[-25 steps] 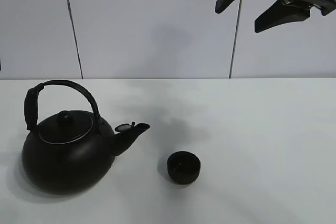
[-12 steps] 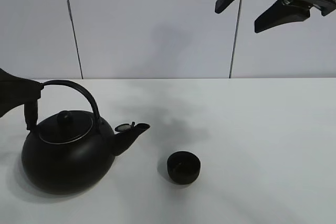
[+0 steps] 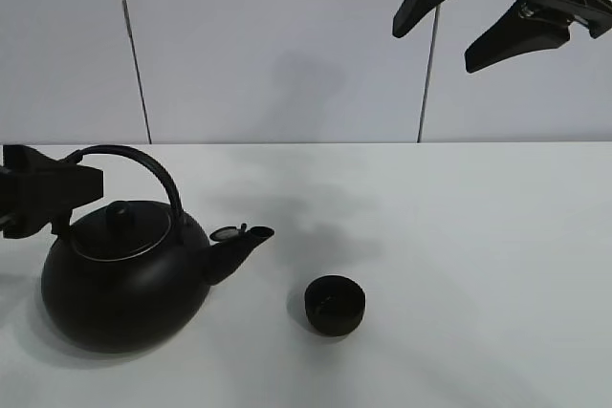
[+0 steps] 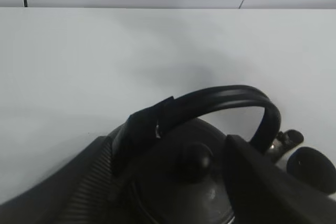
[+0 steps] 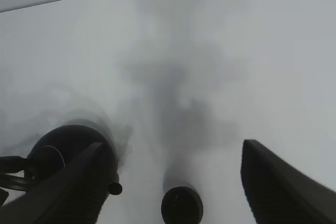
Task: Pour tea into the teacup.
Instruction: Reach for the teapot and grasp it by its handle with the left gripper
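Observation:
The big black kettle (image 3: 124,284) stands at the left of the white table, its spout (image 3: 244,236) pointing right towards the teacup (image 3: 335,305), a small low black cup standing apart from it. My left gripper (image 3: 67,200) comes in from the left at the height of the arched handle (image 3: 143,161). In the left wrist view its open fingers (image 4: 79,192) straddle the handle (image 4: 210,100) above the lid knob (image 4: 194,158), with the teacup (image 4: 312,169) beyond. My right gripper (image 3: 432,45) hangs open and empty high at the back right. It looks down on the kettle (image 5: 68,150) and the teacup (image 5: 182,205).
The white table (image 3: 478,236) runs back to a pale panelled wall (image 3: 287,45). Nothing else stands on it.
My left gripper has come in from the left edge and reached the kettle's handle. The kettle, the teacup and my right gripper have hardly moved.

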Motion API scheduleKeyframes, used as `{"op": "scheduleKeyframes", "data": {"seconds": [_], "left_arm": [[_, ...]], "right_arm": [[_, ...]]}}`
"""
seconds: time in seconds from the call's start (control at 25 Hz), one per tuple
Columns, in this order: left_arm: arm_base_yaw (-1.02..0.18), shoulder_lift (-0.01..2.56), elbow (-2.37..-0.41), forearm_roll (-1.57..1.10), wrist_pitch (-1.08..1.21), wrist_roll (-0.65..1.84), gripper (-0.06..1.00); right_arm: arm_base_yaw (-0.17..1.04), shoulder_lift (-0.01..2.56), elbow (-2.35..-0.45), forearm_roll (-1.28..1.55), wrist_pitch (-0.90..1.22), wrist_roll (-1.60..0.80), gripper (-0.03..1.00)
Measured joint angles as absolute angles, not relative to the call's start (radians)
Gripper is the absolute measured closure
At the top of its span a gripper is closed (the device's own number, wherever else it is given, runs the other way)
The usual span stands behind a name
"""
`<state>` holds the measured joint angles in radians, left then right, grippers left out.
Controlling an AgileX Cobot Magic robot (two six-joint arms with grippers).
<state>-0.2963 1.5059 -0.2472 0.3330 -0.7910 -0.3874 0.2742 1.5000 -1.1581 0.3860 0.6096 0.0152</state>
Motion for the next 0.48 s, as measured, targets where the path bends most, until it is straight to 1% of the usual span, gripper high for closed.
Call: {"op": "scheduleKeyframes", "data": {"seconds": [0.24, 0.48], "left_arm": [[-0.296, 1.642, -0.254, 0.264, -0.989, -0.346, 0.50], [-0.296, 1.712, -0.257, 0.242, -1.004, -0.296, 0.50]], "right_arm": [[0.274, 1.500, -1.158, 0.386, 0.610, 0.015, 0.47], [0.274, 1.500, -1.158, 0.386, 0.609, 0.015, 0.47]]}}
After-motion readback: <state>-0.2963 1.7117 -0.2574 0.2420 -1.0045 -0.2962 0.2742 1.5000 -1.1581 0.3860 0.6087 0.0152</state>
